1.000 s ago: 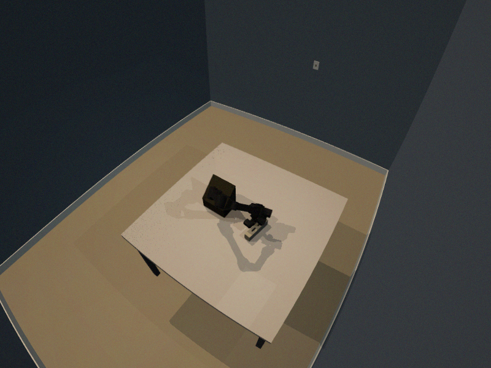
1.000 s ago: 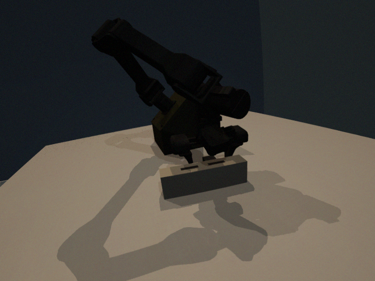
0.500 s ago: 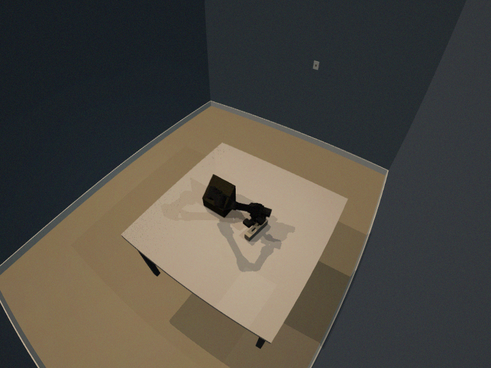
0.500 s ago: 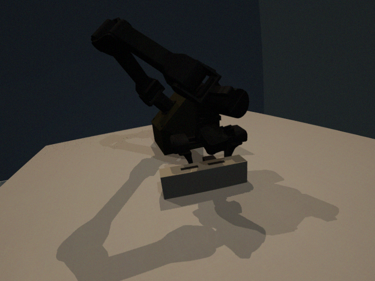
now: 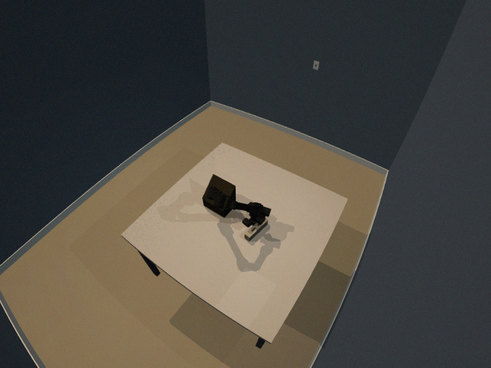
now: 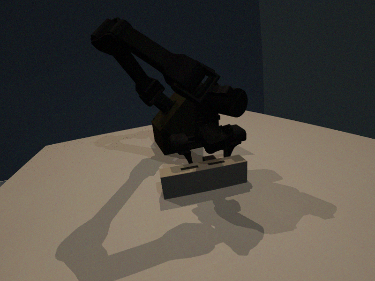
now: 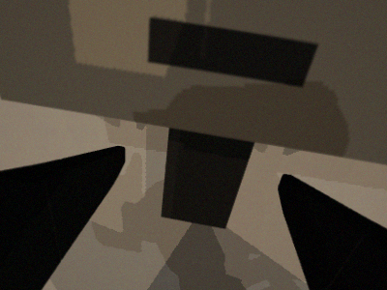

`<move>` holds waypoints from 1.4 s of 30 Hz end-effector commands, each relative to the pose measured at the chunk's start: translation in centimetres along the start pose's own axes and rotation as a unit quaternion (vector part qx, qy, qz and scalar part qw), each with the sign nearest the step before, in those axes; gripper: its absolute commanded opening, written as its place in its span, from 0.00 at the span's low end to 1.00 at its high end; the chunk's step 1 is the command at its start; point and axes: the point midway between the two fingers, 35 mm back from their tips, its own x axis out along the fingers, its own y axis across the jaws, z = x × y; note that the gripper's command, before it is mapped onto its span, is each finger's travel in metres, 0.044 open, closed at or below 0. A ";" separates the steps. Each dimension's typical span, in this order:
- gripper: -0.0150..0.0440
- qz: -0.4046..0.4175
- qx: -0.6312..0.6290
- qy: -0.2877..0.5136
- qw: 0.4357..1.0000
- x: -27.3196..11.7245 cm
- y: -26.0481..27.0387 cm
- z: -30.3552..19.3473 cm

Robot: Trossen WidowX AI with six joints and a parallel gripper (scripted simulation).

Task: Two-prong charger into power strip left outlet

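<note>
The pale power strip (image 5: 250, 235) (image 6: 206, 183) (image 7: 39, 82) lies on the table, with two dark slots in its top; one slot (image 7: 232, 52) shows in the wrist view. A dark block, apparently the charger (image 6: 208, 158) (image 7: 205, 188), is just beyond the strip in the exterior view, near the slot (image 6: 216, 162) on that view's right. In the wrist view it lies below the strip's edge. My gripper (image 6: 208, 159) (image 7: 202, 167) is open, its fingers on either side of the block with gaps, holding nothing. The prongs cannot be made out; the arm hides the block in the top view.
The arm's dark base (image 5: 219, 194) (image 6: 161, 133) stands on the white table (image 5: 190, 253) (image 6: 318, 157) behind the strip. The arm folds over the strip and throws broad shadows across it and the table top. A small plate (image 5: 316, 65) is on the far wall.
</note>
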 end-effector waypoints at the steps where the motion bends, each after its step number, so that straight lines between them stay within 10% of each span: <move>1: 1.00 -0.002 0.002 -0.002 1.000 0.0 0.0 -0.4; 42: 1.00 -0.002 0.001 -0.002 1.000 0.4 0.1 -5.1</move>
